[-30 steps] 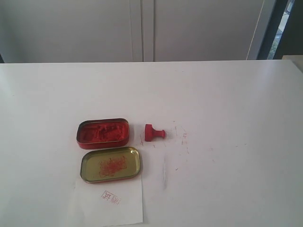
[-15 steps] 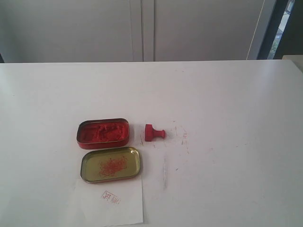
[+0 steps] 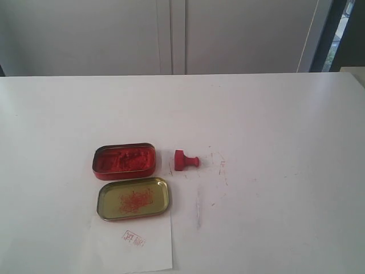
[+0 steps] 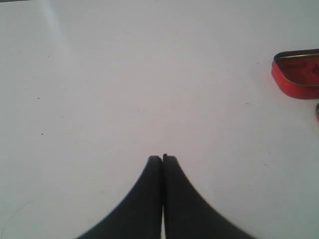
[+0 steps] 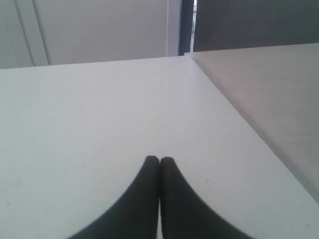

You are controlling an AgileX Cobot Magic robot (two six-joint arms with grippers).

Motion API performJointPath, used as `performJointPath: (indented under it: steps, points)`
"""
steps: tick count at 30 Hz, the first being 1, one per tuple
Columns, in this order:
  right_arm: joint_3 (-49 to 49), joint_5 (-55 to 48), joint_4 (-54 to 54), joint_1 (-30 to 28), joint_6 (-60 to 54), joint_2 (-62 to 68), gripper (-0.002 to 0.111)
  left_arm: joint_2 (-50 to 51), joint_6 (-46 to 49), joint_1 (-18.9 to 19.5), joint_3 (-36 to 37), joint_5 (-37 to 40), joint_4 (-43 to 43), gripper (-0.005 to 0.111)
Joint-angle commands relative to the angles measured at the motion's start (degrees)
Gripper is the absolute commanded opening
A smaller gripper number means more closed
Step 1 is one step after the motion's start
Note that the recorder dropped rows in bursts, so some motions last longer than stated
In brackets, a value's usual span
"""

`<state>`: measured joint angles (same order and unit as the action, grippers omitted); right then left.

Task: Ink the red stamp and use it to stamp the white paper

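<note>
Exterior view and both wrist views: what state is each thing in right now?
red stamp: lying on its side, ungripped.
ink tin: open, full of red.
tin lid: off, lying inside up, smeared red.
white paper: flat, stamped once in red.
left end effector: shut, empty.
right end effector: shut, empty.

The red stamp [image 3: 186, 160] is lying on its side near frame centre, base facing left, handle pointing right. The white paper [image 3: 154, 248] is lying flat at lower left, bearing a small red imprint [image 3: 133, 238].
</note>
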<state>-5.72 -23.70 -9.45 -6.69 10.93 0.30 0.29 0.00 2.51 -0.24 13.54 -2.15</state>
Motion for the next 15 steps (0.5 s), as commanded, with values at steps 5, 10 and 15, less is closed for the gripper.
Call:
performJointPath:
  steps: [5,10,15]
  points:
    - [5.7,4.1,-0.9,-0.2,-0.5,-0.3,0.0,-0.3,0.0,0.2,0.2,-0.2,-0.4,0.0]
    - [5.7,4.1,-0.9,-0.2,-0.4,-0.3,0.0,-0.3,0.0,0.2,0.2,-0.2,-0.4,0.0]
    - [5.7,4.1,-0.9,-0.2,-0.4,-0.3,0.0,-0.3,0.0,0.2,0.2,-0.2,-0.4,0.0]
